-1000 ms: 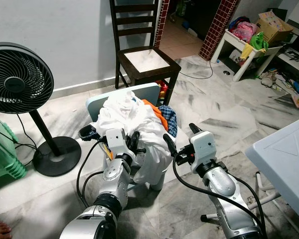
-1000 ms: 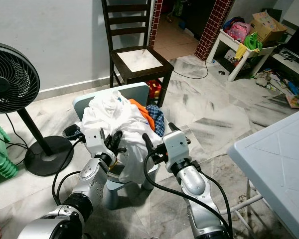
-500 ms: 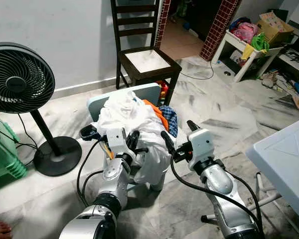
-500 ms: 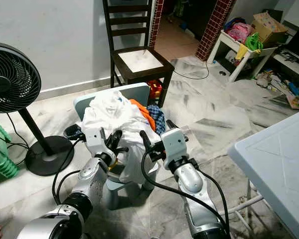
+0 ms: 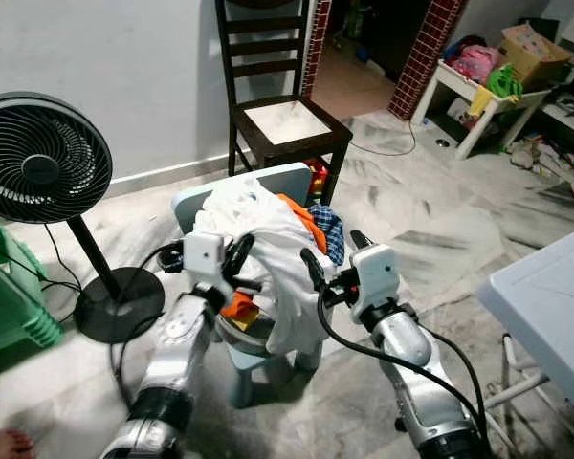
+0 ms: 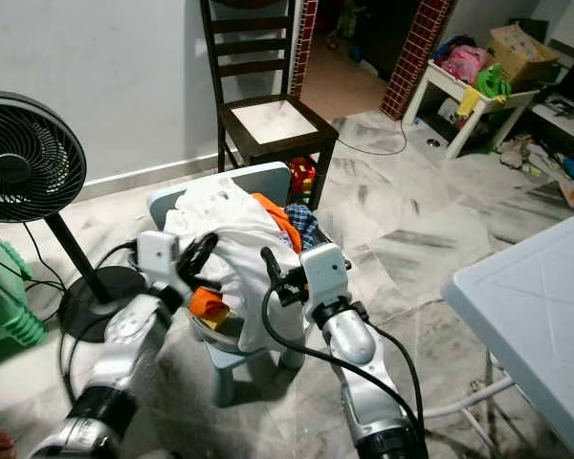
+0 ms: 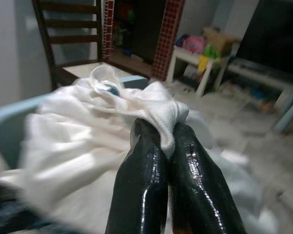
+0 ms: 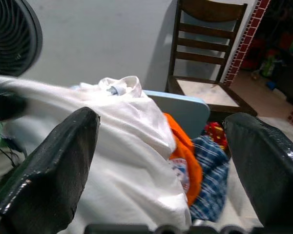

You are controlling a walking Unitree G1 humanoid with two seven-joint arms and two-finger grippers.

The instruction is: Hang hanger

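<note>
While left gripper (image 7: pixel 168 146) pinches white garment (image 5: pixel 258 229) | right gripper (image 8: pixel 161 161) spread wide beside pile | small blue chair (image 5: pixel 268 177)

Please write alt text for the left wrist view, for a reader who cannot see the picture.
The left gripper has its two black fingers shut on a fold of a white garment heaped on a pale blue chair. Behind it, blurred, stands a dark wooden chair.
</note>
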